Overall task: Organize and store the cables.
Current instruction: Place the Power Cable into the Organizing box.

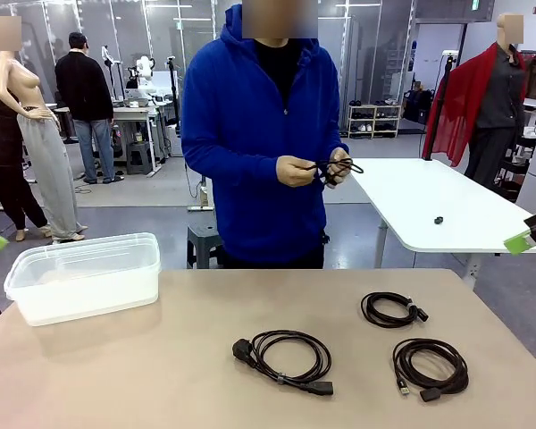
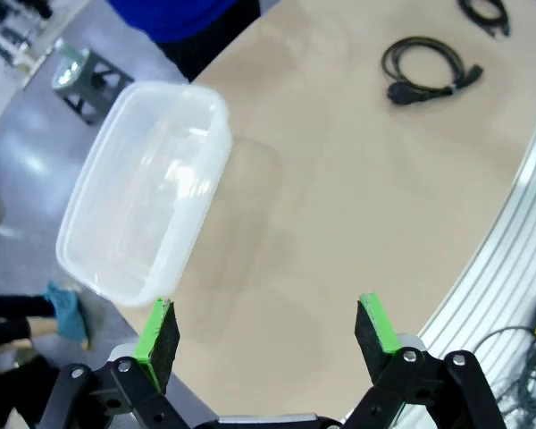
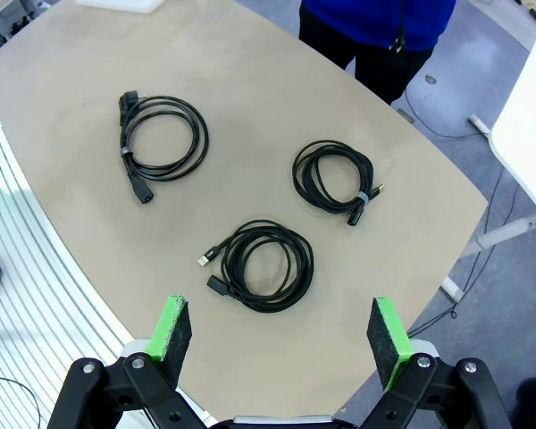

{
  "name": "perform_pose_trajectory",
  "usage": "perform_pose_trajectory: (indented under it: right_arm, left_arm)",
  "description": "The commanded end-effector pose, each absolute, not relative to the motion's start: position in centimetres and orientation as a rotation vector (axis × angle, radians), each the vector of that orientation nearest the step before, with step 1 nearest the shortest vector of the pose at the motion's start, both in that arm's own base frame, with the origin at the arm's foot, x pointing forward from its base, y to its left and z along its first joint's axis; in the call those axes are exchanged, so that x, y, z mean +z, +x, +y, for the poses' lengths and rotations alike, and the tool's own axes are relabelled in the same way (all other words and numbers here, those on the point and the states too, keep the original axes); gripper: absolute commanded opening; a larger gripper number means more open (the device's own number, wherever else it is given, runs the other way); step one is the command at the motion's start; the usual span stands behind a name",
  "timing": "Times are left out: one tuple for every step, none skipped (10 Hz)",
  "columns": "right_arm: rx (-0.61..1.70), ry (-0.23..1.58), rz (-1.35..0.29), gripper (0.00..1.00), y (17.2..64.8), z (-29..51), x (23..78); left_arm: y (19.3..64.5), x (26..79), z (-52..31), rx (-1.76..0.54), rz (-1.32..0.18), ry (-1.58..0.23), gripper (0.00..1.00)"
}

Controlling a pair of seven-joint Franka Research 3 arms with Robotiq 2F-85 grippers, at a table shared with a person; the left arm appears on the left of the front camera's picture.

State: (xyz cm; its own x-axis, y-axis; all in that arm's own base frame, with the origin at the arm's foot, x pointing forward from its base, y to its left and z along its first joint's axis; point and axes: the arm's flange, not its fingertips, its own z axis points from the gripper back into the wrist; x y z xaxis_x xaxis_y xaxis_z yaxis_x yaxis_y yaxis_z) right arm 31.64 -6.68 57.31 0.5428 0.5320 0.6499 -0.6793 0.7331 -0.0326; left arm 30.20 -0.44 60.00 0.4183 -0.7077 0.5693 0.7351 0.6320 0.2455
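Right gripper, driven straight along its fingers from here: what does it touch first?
Probably the nearest coiled cable on the table, roughly centred ahead of the open right gripper; depth is unclear.

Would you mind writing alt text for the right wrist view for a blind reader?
Three coiled black cables lie apart on a tan table, seen from above between the open green pads of the right gripper. A person in blue stands at the far edge.
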Motion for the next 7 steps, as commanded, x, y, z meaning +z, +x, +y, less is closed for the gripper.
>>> perform_pose_trajectory:
  right_arm:
    - [0.732,0.233,-0.688,1.00,31.6,-6.8,57.3]
    - [0.732,0.233,-0.688,1.00,31.6,-6.8,57.3]
    - [0.732,0.233,-0.688,1.00,31.6,-6.8,57.3]
    - [0.732,0.233,-0.688,1.00,31.6,-6.8,57.3]
    - [0.732,0.233,-0.688,1.00,31.6,-6.8,57.3]
    - [0.732,0.233,-0.688,1.00,31.6,-6.8,57.3]
    - [0.732,0.233,-0.688,1.00,31.6,-6.8,57.3]
  left_arm:
    - [32.8,60.5,-2.9,-0.953,-0.633,-0.068,1.00]
    - [33.4,60.6,-5.0,-0.974,-0.612,-0.053,1.00]
    - [34.0,60.6,-7.4,-1.015,-0.586,-0.048,1.00]
    - [34.3,60.8,-9.4,-1.042,-0.589,-0.054,1.00]
    - [34.6,61.3,-11.5,-1.078,-0.585,-0.047,1.00]
    - [34.8,61.4,-14.2,-1.141,-0.545,-0.015,1.00]
    - [35.1,61.4,-17.2,-1.201,-0.510,0.010,1.00]
